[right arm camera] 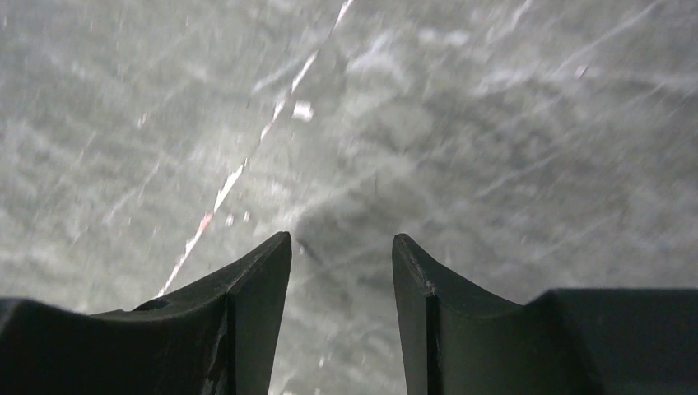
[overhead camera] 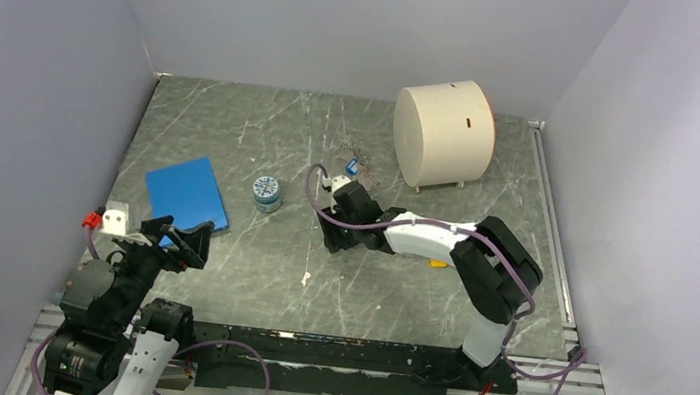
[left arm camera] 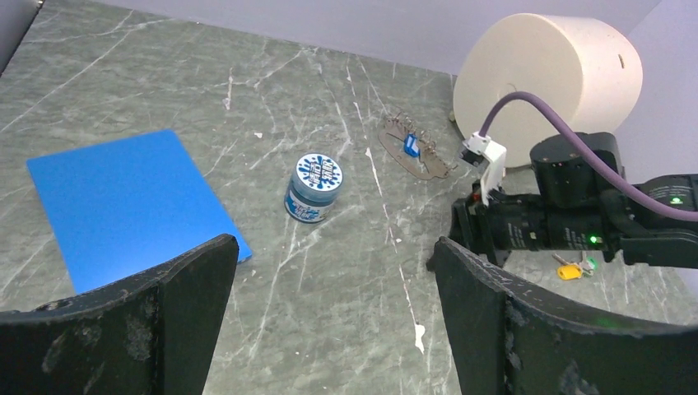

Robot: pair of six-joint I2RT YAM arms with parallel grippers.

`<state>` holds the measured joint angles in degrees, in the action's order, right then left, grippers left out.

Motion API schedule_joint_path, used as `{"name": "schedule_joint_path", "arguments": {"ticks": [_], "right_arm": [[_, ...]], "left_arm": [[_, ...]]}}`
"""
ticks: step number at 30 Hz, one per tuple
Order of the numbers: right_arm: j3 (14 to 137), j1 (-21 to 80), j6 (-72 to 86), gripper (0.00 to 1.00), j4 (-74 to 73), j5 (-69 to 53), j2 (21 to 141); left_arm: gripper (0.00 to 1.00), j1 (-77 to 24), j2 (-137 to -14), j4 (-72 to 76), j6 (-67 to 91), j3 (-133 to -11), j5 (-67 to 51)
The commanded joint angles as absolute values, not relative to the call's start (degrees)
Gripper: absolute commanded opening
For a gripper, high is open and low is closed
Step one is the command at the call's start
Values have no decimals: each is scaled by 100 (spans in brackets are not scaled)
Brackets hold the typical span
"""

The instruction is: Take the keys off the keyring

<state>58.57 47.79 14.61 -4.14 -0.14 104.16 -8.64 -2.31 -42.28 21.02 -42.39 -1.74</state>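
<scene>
The keyring (overhead camera: 355,154) is a thin wire loop lying on the table left of the white drum, with the blue key (overhead camera: 353,168) on it. It also shows in the left wrist view (left arm camera: 417,154), with the blue key (left arm camera: 409,146). A yellow key (left arm camera: 566,270) and a green key (left arm camera: 588,265) lie loose on the table beside the right arm. My right gripper (overhead camera: 334,240) is open, tips close above bare table (right arm camera: 342,239), empty, on the near side of the keyring. My left gripper (overhead camera: 186,239) is wide open and empty (left arm camera: 333,247) at the near left.
A small blue-patterned jar (overhead camera: 267,192) stands left of the right gripper. A blue sheet (overhead camera: 186,192) lies at the left. A large white drum (overhead camera: 442,133) stands at the back right. A small white scrap (overhead camera: 305,277) lies on the table. Walls enclose three sides.
</scene>
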Motion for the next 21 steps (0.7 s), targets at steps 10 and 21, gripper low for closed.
{"name": "schedule_joint_path", "arguments": {"ticks": [10, 21], "right_arm": [[6704, 4600, 1004, 56, -1767, 540, 9767], [8040, 3641, 556, 57, -1205, 274, 11061]], "left_arm": [[94, -835, -324, -3944, 1969, -4236, -334], [94, -844, -317, -3923, 1960, -4228, -383]]}}
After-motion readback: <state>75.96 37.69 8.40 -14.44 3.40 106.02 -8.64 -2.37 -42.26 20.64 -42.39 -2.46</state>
